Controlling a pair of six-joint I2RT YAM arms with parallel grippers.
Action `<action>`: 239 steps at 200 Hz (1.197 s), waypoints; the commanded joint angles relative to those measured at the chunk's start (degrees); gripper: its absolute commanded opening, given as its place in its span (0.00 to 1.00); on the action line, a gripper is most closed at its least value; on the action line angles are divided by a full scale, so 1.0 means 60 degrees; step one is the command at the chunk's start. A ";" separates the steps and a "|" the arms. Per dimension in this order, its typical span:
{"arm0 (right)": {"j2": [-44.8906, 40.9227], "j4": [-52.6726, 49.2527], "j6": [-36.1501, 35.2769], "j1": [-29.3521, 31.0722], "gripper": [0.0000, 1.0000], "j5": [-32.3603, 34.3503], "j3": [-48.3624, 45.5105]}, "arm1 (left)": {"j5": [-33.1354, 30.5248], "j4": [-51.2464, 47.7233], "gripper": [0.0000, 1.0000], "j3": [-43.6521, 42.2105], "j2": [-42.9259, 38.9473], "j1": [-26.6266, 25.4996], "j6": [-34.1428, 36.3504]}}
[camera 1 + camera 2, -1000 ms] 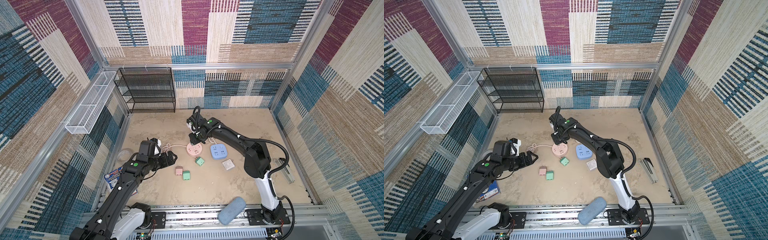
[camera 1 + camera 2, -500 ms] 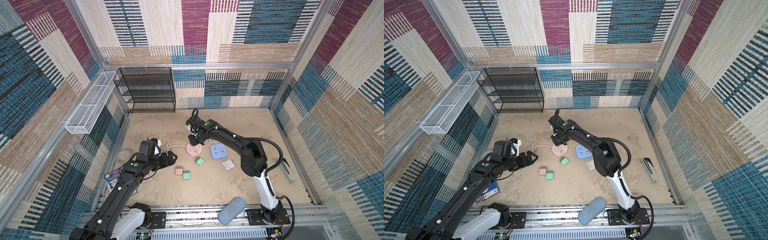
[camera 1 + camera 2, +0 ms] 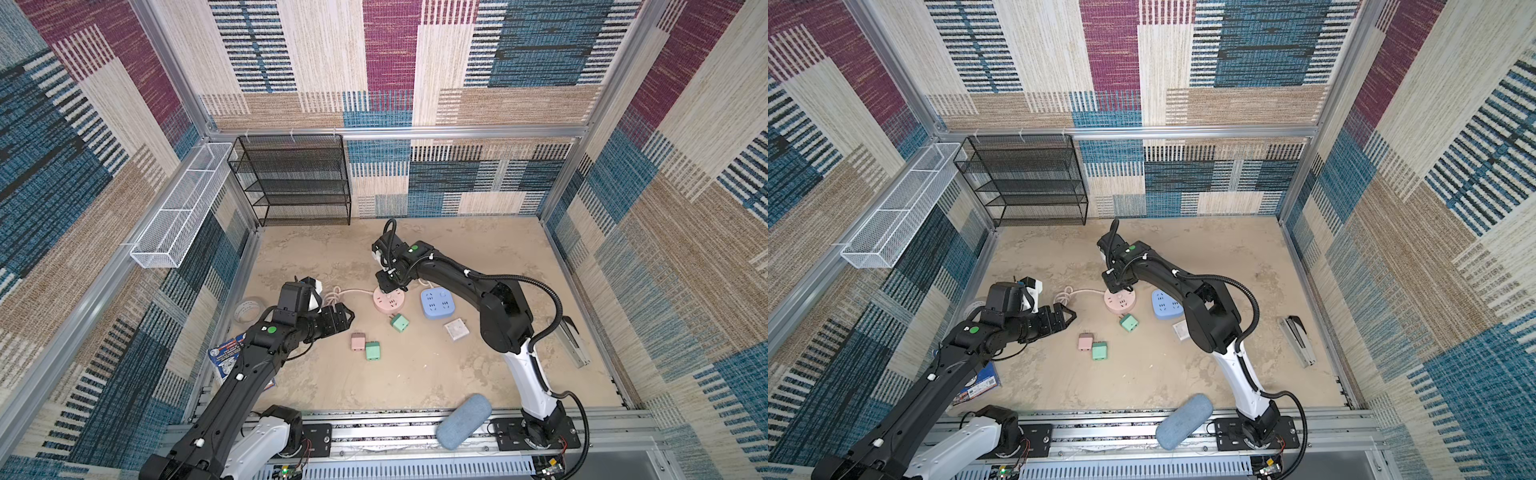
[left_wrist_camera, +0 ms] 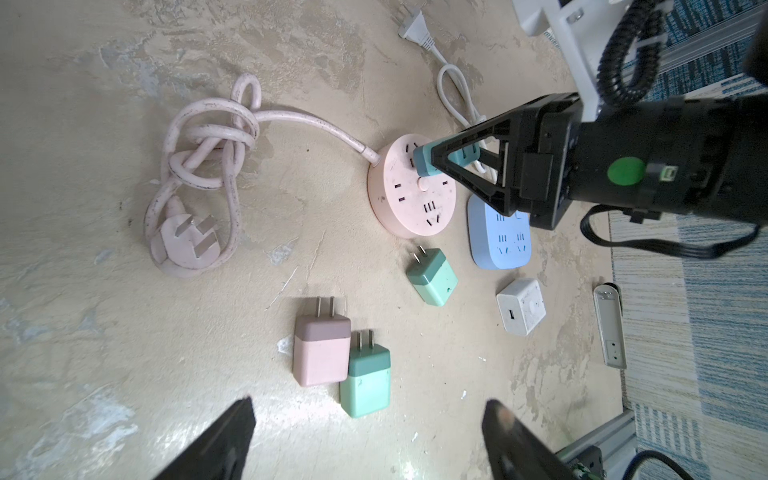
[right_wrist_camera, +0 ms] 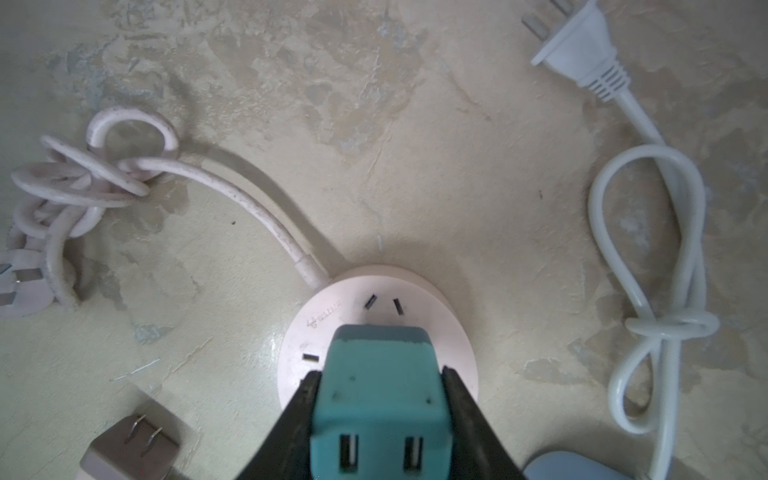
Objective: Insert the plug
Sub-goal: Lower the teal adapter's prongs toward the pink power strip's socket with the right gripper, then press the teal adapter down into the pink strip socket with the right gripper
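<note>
Change: right arm lowered slightly toward the socket (image 4: 409, 195) since the earlier frames; left arm unmoved.
Right gripper (image 5: 380, 378): pinched on the two flat sides of the plug (image 4: 423, 161), port end toward the wrist.
Left gripper (image 3: 347, 313): spread wide and empty, held low over the table (image 3: 415, 374) toward its left edge, apart from the socket.
Plug position: held over the socket near the table's middle, prong end against or just above the top face. The prongs are hidden, so seating cannot be told.
Done: plug gripped and brought to the socket.
Left: judged to be lining the prongs up with a slot pair, a straight push down, then release.
Socket: round pink plastic disc, matte and scuffed, with several slot sets and a centre button.
Cord (image 4: 208, 137): pink, dirt-speckled, knotted.
Plug body: boxy teal plastic with rounded edges, a darker band at the prong end and two USB ports in the rear face.
Table surface: sandy, mottled, plaster-like, with a faint sheen.
</note>
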 commanded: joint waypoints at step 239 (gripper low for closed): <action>0.0588 -0.0665 0.0704 0.0312 0.00 0.0064 -0.0631 | 0.0391 0.0211 0.91 -0.0007 0.0576 -0.0037 0.0110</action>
